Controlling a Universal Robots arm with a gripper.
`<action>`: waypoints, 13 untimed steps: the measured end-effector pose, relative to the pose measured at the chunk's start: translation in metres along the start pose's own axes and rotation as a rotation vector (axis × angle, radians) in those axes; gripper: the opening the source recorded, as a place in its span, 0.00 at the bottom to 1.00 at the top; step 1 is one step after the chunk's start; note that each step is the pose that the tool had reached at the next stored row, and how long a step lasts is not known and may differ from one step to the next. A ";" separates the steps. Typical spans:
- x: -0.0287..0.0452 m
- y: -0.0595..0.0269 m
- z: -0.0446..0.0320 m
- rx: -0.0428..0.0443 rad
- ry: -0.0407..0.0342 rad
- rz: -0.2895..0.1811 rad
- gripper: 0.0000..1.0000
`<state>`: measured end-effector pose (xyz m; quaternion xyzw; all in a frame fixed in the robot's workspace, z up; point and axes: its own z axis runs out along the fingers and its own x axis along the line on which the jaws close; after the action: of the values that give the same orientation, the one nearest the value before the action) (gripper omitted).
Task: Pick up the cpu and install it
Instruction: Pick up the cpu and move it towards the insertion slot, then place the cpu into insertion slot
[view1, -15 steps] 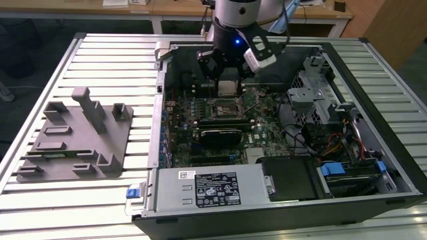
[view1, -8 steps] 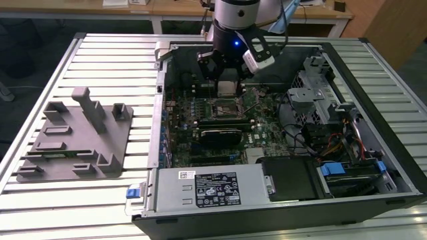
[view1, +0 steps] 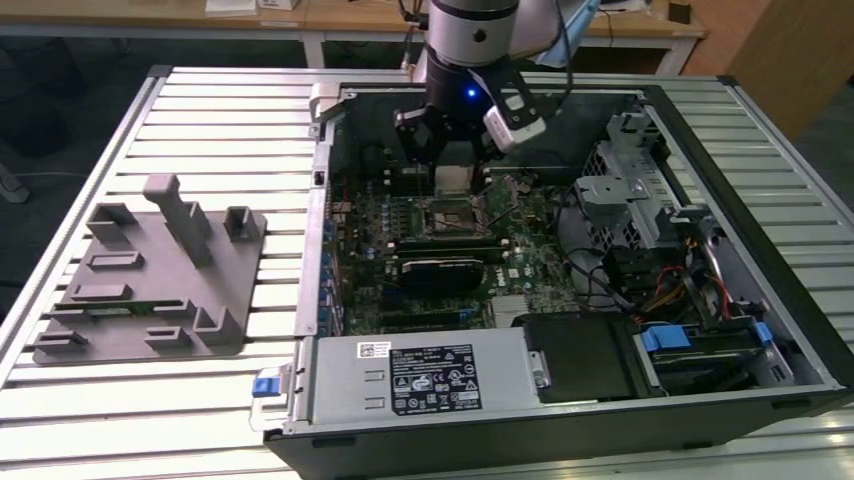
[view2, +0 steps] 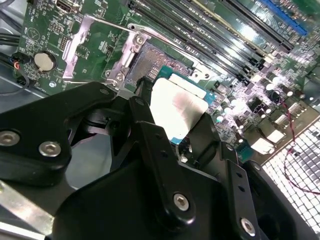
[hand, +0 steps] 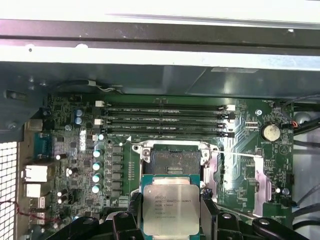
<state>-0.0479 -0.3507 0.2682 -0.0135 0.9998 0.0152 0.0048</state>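
Over the mobo socket (hand: 175, 159), gripper (hand: 170, 205) clamped on cpu (hand: 171, 197) by its edges, chip level, not seated yet, socket open & empty.

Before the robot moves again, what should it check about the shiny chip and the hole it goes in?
1. Chip held: ok. The gripper clamps the cpu by two opposite edges.
2. Socket open: ok. The socket looks bare, and its metal cover is swung aside.
3. Chip in the socket: not ok. It hangs apart from the socket and is not seated.
4. Edges square with the socket: ok. They look parallel in the first wrist view.
5. Corner marks matched: cannot tell.
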 end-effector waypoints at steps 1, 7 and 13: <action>-0.0001 0.0007 0.0009 -0.0001 0.0000 0.000 0.55; -0.0003 0.0023 0.0039 0.0000 0.0000 0.000 0.55; -0.0003 0.0023 0.0041 -0.0001 -0.0001 0.000 0.55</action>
<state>-0.0477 -0.3483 0.2642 -0.0134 0.9998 0.0153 0.0048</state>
